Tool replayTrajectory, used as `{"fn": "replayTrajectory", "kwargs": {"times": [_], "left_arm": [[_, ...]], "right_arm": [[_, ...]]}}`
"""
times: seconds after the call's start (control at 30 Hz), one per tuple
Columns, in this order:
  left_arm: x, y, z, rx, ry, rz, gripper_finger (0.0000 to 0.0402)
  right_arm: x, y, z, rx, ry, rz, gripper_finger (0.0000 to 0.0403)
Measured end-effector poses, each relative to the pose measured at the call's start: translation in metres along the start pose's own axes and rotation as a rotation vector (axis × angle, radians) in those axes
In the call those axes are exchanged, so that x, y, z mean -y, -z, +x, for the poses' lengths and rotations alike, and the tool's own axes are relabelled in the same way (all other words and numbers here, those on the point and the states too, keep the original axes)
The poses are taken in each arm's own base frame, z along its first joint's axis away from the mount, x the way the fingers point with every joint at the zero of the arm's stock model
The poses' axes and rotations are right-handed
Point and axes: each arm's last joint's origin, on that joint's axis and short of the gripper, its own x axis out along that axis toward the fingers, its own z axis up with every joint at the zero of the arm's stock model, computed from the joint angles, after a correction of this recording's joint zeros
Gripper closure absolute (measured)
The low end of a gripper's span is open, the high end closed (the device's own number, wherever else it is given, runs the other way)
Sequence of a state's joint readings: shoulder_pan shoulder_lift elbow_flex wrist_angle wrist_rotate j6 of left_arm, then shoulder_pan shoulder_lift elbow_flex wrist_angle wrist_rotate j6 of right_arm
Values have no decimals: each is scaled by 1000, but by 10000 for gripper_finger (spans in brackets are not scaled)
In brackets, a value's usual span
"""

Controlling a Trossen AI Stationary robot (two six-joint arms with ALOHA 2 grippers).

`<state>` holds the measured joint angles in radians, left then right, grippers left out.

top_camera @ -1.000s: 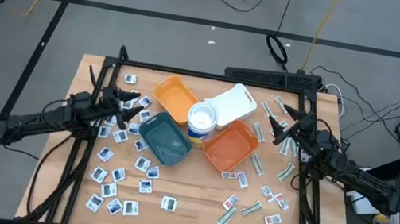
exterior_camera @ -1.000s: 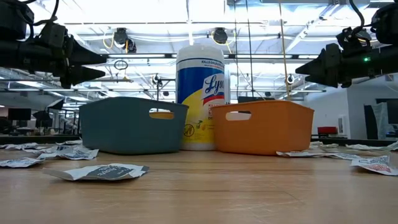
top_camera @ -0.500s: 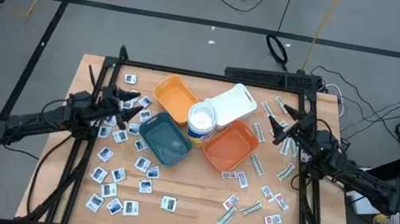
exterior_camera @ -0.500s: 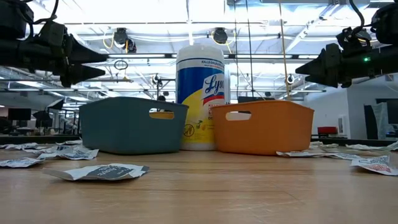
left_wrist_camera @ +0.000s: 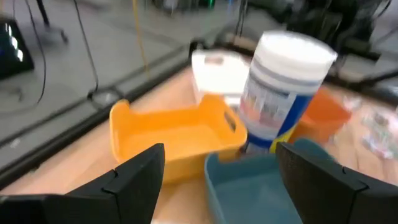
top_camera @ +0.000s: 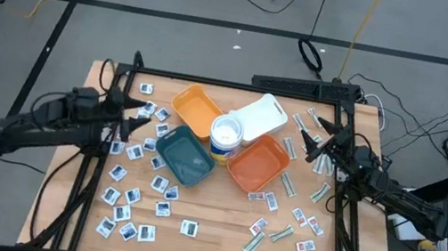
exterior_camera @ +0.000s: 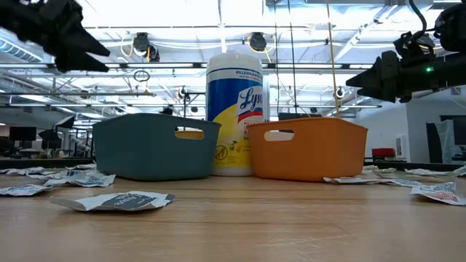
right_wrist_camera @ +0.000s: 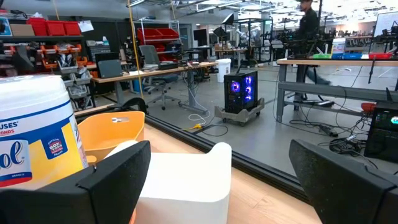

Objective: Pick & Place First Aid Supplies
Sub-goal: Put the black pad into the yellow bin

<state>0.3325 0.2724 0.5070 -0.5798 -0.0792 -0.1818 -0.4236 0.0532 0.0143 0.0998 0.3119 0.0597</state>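
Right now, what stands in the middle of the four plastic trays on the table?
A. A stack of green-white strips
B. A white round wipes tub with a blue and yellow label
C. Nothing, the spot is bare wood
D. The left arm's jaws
B: the high view shows the wipes tub ringed by the yellow tray, white tray, orange tray and teal tray.

Overhead: looks down at a slant, far off, taking in whole table [top_camera: 215,241] and floor around. Low: sits at tabletop level, faces level toward 12 o'clock, close on the teal tray [exterior_camera: 153,145], wipes tub [exterior_camera: 234,109] and orange tray [exterior_camera: 309,148]. Wrist views: look inward from 9 and 3 o'clock, both sharing the tub.
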Motion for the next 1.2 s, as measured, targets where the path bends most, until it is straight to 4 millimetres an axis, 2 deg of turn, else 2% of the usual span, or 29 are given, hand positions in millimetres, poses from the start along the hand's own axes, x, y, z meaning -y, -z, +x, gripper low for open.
{"fn": "replayTrajectory", "kwargs": {"times": [0.17,0.4,0.63,0.83,1.0,1.13,1.2], "left_arm": [[7,-35,3,-135,-11,-57,91],[22,-83,18,-305,87,-163,92],[35,-111,37,-470,258,-338,92],[44,-119,54,-580,427,-517,92],[46,-121,68,-599,422,-621,91],[43,-121,73,-660,490,-679,91],[40,-119,75,-693,459,-738,91]], "right_arm": [[0,0,0,0,0,0,26],[0,0,0,0,0,0,26],[0,0,0,0,0,0,26],[0,0,0,0,0,0,26],[0,0,0,0,0,0,26],[0,0,0,0,0,0,26],[0,0,0,0,0,0,26]]}}
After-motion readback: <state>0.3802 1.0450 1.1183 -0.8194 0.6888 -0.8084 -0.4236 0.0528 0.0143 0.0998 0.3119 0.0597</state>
